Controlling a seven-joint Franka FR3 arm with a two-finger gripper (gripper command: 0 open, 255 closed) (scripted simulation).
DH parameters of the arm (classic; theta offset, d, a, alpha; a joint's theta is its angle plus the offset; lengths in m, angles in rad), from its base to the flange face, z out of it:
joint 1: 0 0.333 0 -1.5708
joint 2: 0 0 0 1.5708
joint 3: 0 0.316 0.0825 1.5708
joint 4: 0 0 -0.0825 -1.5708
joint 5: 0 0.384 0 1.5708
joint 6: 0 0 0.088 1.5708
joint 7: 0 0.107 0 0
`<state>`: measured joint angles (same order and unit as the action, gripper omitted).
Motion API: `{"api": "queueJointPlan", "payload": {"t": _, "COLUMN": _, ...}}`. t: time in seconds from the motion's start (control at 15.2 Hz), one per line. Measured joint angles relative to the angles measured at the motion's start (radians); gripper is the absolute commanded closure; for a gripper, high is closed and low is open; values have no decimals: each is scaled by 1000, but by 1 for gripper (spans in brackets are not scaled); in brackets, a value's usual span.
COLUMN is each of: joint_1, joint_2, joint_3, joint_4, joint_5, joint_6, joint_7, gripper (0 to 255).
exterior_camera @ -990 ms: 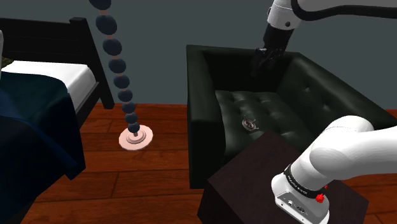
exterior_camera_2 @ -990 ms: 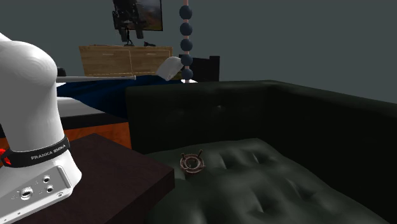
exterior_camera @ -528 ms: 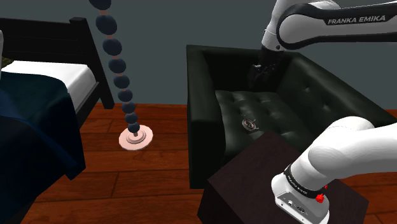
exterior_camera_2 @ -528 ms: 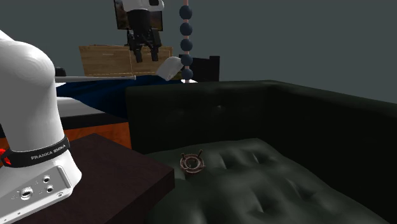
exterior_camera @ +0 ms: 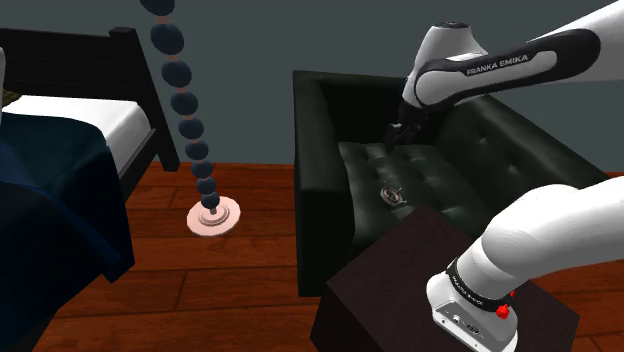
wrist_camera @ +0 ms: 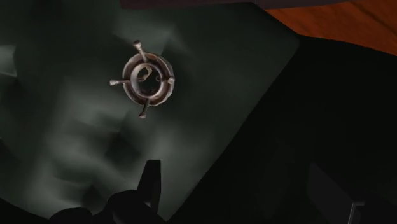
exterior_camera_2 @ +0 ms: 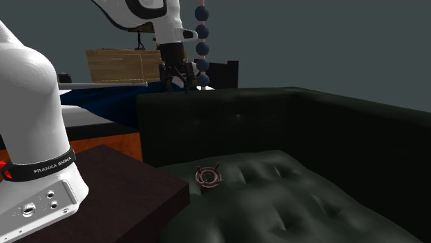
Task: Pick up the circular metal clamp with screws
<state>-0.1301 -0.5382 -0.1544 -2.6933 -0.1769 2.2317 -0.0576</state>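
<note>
The circular metal clamp [exterior_camera: 393, 195], a grey ring with several screws sticking out, lies flat on the tufted seat of a dark armchair [exterior_camera: 470, 150], near the seat's front edge by the stand. It also shows on the cushion in the second exterior view [exterior_camera_2: 208, 177]. My black gripper [exterior_camera: 397, 135] hangs open above the back part of the seat, well clear of the clamp. In the second exterior view the gripper [exterior_camera_2: 178, 84] is at the top edge of the chair's arm. In the wrist view the clamp [wrist_camera: 147, 80] lies ahead of the open gripper [wrist_camera: 235, 191], off the line between the fingers, with nothing held.
The chair's high back and arms wall in the seat. The dark brown stand [exterior_camera: 400, 275] butts against the chair's front. A beaded floor lamp [exterior_camera: 186, 110] stands on the wooden floor, beside a bed [exterior_camera: 60, 170]. A wooden dresser [exterior_camera_2: 131, 65] stands far behind.
The arm has swung down and forward. The gripper dropped from above the chair's back to a spot low over the rear of the seat. The clamp has not moved.
</note>
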Motion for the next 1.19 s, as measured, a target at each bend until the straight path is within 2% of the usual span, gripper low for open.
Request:
{"api": "queueJointPlan", "payload": {"t": 0.4, "joint_1": -32, "joint_2": 208, "joint_3": -76, "joint_4": -18, "joint_5": -21, "joint_6": 238, "joint_7": -51, "gripper": 0}}
{"api": "queueJointPlan", "payload": {"t": 0.66, "joint_1": -35, "joint_2": 380, "joint_3": -123, "joint_4": 5, "joint_5": 5, "joint_6": 395, "joint_7": -101, "gripper": 0}}
{"api": "queueJointPlan", "payload": {"t": 0.86, "joint_1": -33, "joint_2": 517, "joint_3": -148, "joint_4": 46, "joint_5": 68, "joint_6": 494, "joint_7": -165, "gripper": 0}}
{"api": "queueJointPlan", "payload": {"t": 0.99, "joint_1": -39, "joint_2": 613, "joint_3": -148, "joint_4": 83, "joint_5": 136, "joint_6": 553, "joint_7": -222, "gripper": 0}}
{"api": "queueJointPlan", "payload": {"t": 1.19, "joint_1": -89, "joint_2": 739, "joint_3": -121, "joint_4": 129, "joint_5": 243, "joint_6": 632, "joint_7": -328, "gripper": 0}}
